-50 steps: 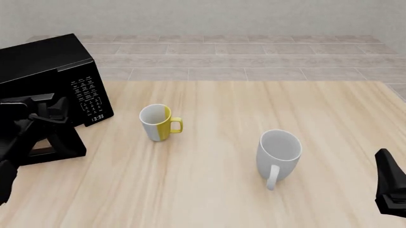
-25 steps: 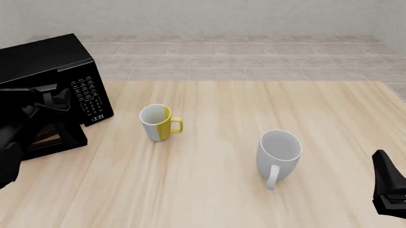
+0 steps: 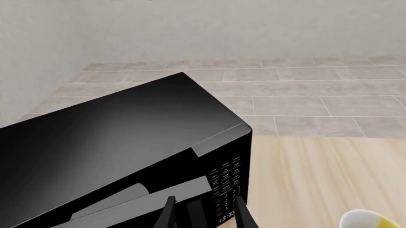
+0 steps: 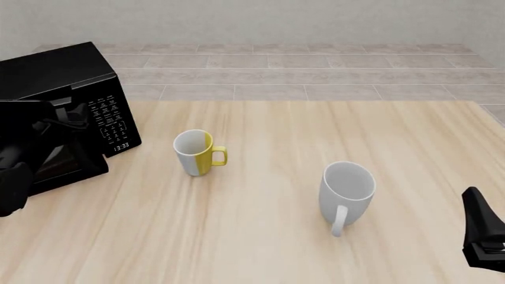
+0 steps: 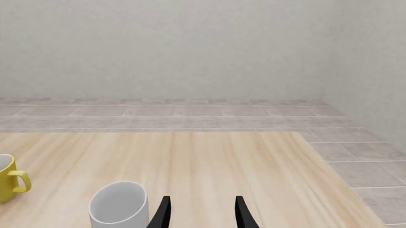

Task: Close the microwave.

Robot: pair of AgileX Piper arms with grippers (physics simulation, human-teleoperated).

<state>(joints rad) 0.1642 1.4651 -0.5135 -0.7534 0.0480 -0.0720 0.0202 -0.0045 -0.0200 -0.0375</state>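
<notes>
The microwave (image 4: 59,100) sits at the counter's (image 4: 316,136) far left. The left gripper (image 3: 204,213), fingers spread and empty, pushes its nearly shut door; next, press it flush. The right gripper (image 5: 199,213) idles, spread.

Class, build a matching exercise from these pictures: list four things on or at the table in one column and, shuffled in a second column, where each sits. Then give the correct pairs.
Things:
1. microwave
2. yellow and white mug
3. white mug
4. right gripper

Places, by the front view:
A. near right edge of the table
B. far left corner
C. right of centre, handle toward the camera
D. just right of the keypad panel

Pairs: 1-B, 2-D, 3-C, 4-A
</notes>
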